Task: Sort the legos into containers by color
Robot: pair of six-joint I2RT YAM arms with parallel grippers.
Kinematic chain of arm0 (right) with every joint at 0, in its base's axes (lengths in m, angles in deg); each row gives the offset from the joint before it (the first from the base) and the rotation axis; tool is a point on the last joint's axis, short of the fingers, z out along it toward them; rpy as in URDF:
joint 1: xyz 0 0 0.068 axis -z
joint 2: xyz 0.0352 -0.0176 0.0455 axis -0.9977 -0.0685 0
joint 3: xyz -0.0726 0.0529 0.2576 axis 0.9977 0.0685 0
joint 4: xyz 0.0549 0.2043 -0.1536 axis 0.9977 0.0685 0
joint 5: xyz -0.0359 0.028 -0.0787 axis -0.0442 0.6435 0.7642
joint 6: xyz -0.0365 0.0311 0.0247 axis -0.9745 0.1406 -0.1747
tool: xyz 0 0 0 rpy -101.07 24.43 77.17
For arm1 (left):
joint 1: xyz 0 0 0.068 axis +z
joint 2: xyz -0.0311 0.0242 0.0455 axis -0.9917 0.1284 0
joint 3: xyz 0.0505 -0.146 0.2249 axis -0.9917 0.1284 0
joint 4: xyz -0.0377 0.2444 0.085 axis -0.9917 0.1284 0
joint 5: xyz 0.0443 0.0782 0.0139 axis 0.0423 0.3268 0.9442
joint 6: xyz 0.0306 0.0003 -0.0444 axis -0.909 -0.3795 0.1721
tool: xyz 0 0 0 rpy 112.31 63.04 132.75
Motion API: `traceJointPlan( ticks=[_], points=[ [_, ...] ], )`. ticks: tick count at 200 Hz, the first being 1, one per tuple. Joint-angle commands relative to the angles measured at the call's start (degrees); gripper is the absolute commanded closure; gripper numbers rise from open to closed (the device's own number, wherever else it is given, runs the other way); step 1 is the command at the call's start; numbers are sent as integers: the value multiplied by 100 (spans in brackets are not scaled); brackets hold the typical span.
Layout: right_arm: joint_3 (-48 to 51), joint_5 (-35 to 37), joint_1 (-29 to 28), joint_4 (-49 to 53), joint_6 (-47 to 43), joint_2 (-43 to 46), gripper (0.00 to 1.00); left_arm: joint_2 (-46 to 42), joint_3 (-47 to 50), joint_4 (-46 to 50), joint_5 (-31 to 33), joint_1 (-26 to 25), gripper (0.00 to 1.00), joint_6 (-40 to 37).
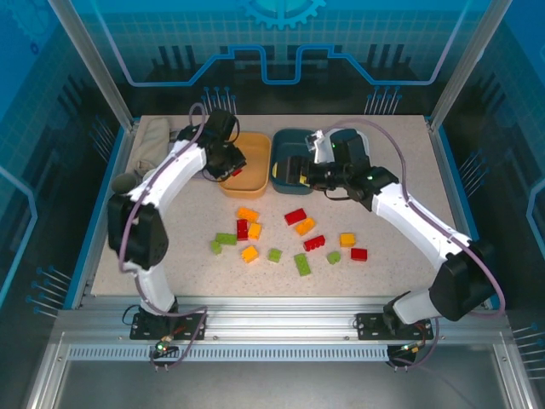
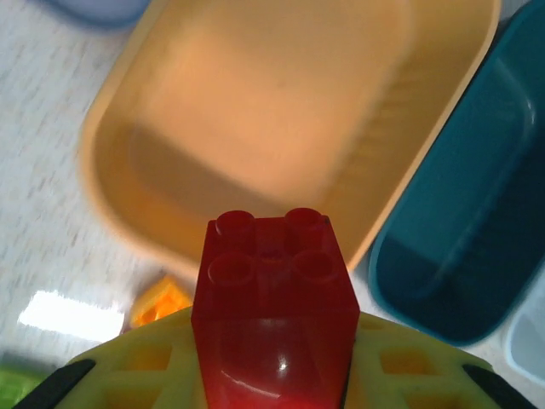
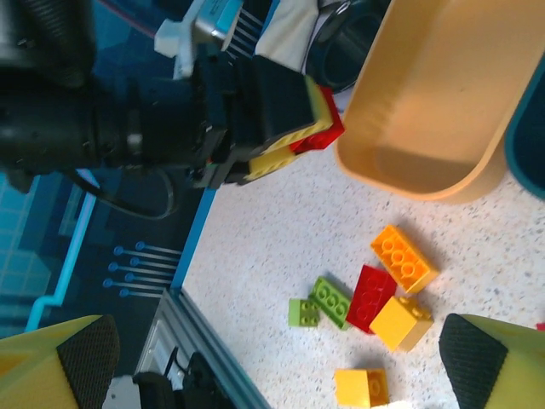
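Observation:
My left gripper (image 1: 232,164) is shut on a red lego (image 1: 237,171) at the left rim of the orange tub (image 1: 254,149). In the left wrist view the red lego (image 2: 272,290) sits studs up between the yellow pads (image 2: 145,371), with the orange tub (image 2: 281,111) beyond and the teal tub (image 2: 477,213) to the right. My right gripper (image 1: 295,169) hovers over the teal tub (image 1: 294,141); it (image 3: 272,375) is open and holds nothing. Red, orange-yellow and green legos (image 1: 295,216) lie scattered mid-table. The right wrist view shows the held red lego (image 3: 328,128) and a loose cluster (image 3: 370,294).
A crumpled cloth (image 1: 153,136) and a dark mug (image 1: 123,181) sit at the back left. A pale object (image 2: 528,341) lies beside the teal tub. The blue table rim (image 3: 192,256) and metal frame run along the left edge.

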Motion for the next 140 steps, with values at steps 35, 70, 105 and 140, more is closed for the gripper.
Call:
traceJointPlan(
  ticks=[35,70,105,140],
  points=[
    [-648,650,384,996,107,-461,0,2211,-2223,499,-187,155,72,-1018],
    [-638,908,441,1402,72,-450,0,2874,-2666,575,-265,208,67,-1007],
    [-400,1100,441,1553,68,-289,0,3016,-2712,545,-407,204,53,-1034],
    [-327,1545,441,2024,7,-69,1,2828,-2883,731,-343,204,37,-1104]
  ],
)
